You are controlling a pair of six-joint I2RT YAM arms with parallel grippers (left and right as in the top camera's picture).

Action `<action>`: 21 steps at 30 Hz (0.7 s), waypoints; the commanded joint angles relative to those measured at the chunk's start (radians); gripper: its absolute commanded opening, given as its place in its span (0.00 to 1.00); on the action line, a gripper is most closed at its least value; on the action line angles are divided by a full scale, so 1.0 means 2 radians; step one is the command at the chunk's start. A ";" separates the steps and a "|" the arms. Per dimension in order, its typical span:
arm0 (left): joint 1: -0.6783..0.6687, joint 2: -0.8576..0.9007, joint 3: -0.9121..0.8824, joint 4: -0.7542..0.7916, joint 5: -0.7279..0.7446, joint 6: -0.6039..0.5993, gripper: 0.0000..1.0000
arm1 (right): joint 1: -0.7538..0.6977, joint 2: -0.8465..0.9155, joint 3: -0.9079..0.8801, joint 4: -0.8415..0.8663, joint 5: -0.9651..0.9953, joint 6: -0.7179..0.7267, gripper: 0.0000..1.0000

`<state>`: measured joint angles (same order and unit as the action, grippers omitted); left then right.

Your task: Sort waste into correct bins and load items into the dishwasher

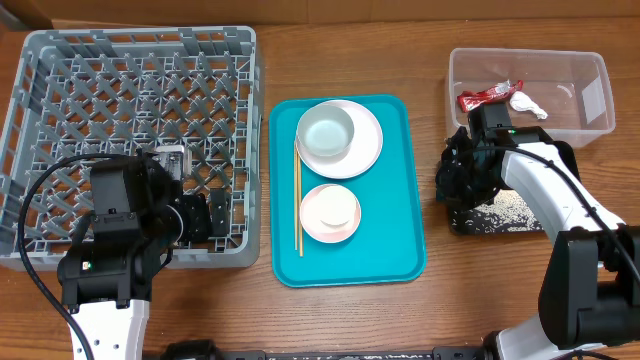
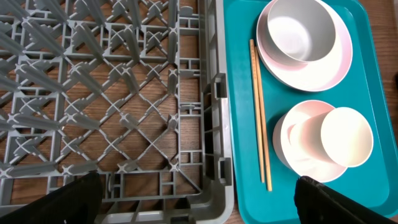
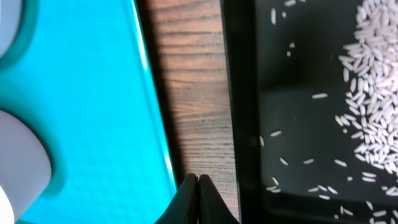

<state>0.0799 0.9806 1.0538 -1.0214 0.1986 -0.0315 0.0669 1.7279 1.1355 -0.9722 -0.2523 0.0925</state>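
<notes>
The grey dishwasher rack fills the left. My left gripper hangs wide open over its front right corner, holding nothing. On the teal tray sit a white plate carrying a pale grey bowl, a pinkish bowl with a small white cup in it, and chopsticks. My right gripper is shut and empty, over bare wood between the teal tray and the black tray, which holds rice.
The clear tub at the back right holds the red wrapper and the white scrap. A narrow strip of wooden table separates the teal tray from the black tray. The rack's corner wall stands close to the teal tray.
</notes>
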 commanded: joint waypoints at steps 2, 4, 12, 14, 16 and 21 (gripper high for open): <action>-0.001 0.001 0.011 0.001 0.006 -0.009 1.00 | 0.001 0.001 -0.015 0.028 -0.005 -0.005 0.04; -0.001 0.001 0.011 0.000 0.006 -0.009 1.00 | 0.001 0.001 -0.030 0.047 -0.005 -0.005 0.04; -0.001 0.001 0.011 0.000 0.006 -0.009 1.00 | 0.001 0.001 -0.043 0.104 0.064 0.010 0.04; -0.001 0.001 0.011 0.000 0.006 -0.009 1.00 | 0.001 0.001 -0.043 0.110 0.064 0.010 0.04; -0.001 0.001 0.011 0.000 0.006 -0.009 1.00 | 0.001 0.001 -0.038 0.105 0.050 0.010 0.07; -0.001 0.001 0.011 0.000 0.006 -0.009 1.00 | 0.002 -0.014 0.014 0.023 -0.059 -0.034 0.25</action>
<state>0.0799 0.9806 1.0538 -1.0210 0.1986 -0.0315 0.0673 1.7290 1.0798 -0.8848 -0.2497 0.0723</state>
